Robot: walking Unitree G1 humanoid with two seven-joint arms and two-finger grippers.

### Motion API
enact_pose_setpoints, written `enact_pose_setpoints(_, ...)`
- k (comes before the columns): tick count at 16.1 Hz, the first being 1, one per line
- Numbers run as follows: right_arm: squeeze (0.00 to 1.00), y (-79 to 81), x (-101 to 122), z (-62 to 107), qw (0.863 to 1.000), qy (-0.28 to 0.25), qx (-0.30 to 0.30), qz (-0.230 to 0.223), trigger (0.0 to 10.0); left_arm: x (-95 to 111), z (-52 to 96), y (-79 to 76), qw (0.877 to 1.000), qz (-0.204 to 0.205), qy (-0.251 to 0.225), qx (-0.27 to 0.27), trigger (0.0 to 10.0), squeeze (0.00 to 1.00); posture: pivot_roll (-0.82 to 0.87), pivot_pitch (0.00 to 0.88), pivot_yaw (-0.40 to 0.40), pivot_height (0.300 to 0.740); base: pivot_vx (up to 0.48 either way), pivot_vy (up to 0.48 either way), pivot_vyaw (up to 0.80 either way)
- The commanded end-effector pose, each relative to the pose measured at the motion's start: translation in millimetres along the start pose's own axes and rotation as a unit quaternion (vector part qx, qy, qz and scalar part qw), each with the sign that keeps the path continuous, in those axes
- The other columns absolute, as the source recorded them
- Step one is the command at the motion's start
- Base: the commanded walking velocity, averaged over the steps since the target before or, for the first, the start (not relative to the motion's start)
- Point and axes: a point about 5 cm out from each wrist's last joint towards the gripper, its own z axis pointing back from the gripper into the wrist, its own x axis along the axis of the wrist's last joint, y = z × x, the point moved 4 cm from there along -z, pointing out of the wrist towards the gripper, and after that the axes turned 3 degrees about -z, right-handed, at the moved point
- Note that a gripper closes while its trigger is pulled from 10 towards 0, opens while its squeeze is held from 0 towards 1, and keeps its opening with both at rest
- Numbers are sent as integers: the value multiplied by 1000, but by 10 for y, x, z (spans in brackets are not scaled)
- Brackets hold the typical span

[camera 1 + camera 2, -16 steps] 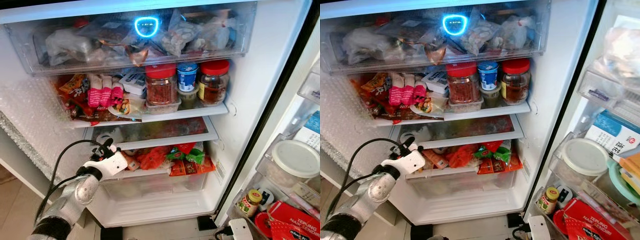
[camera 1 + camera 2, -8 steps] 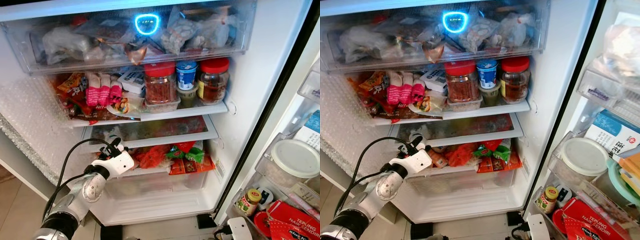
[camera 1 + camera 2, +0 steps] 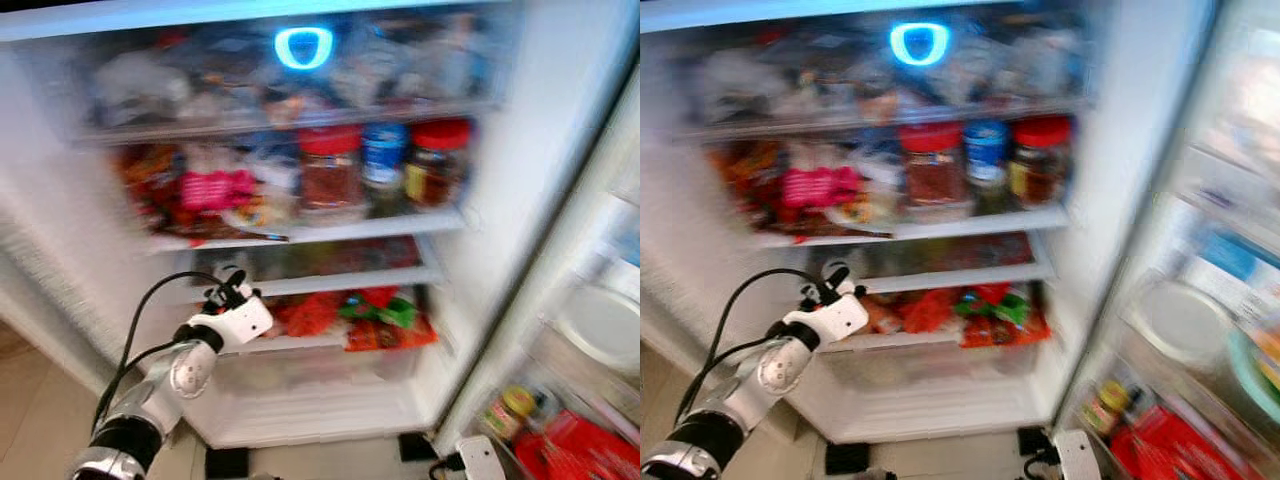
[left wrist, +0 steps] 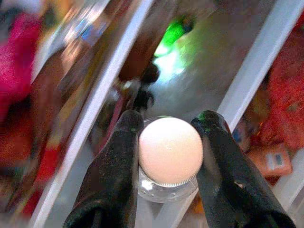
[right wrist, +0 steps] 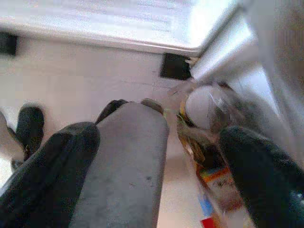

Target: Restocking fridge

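Observation:
My left gripper point(image 3: 228, 295) is shut on a small clear jar with a white lid point(image 4: 170, 152), one black finger point(image 4: 121, 142) on each side of the lid. It holds the jar at the left end of the fridge's thin glass shelf point(image 3: 330, 280), just in front of its white edge. Both eye views are blurred. My right gripper point(image 5: 156, 142) hangs low by the foot of the fridge, its fingers spread wide over the floor, holding nothing.
The upper shelf carries red-lidded jars point(image 3: 328, 170), a blue tub and pink packets point(image 3: 215, 188). Red and green packets point(image 3: 370, 315) lie on the shelf below the glass one, over a clear drawer point(image 3: 320, 370). The open door's bins point(image 3: 590, 330) stand on the right.
My left gripper has carried the jar up and to the right, closer to the glass shelf. The head camera has shifted and the picture is blurred now.

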Motion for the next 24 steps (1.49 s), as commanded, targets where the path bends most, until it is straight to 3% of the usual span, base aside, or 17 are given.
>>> enact_pose_setpoints(1, 0, 43, 15, -11, 1000, -1, 5, 3, 10000, -79, 24, 18, 1000, 4, 14, 1, 10000, 0, -11, 0, 44, 653, 311, 0, 0)
enact_pose_setpoints(7, 0, 47, 16, -11, 1000, 2, 8, 9, 10000, -88, 30, 1, 1000, 6, 15, 0, 10000, 0, -9, 0, 42, 653, 319, 0, 0)
enact_pose_setpoints(10, 0, 52, 14, -12, 1000, 2, 8, 10, 10000, -55, 52, -94, 999, 22, 1, -33, 10000, 0, -11, 0, 44, 653, 95, 0, 0)
enact_pose_setpoints(11, 0, 55, 14, -13, 1000, 2, 9, 10, 10000, -74, 80, -174, 998, 5, -1, -62, 10000, 0, -11, 0, 46, 653, 0, 0, 0)
enact_pose_setpoints(14, 0, 59, 15, -13, 1000, 1, 9, 8, 10000, -137, 111, -217, 995, -33, -4, -92, 10000, 0, -15, 0, 48, 653, 0, 0, 0)
enact_pose_setpoints(17, 0, 51, 5, -9, 1000, 0, 10, 6, 10000, -317, 105, -157, 989, -90, 25, -114, 10000, 0, -24, 0, 52, 653, 0, 0, 0)
enact_pose_setpoints(24, 0, -94, -144, 55, 1000, 7, 2, 17, 10000, -462, 20, 1, 981, -152, 65, -98, 10000, 0, -106, 53, 22, 653, 0, 0, 0)
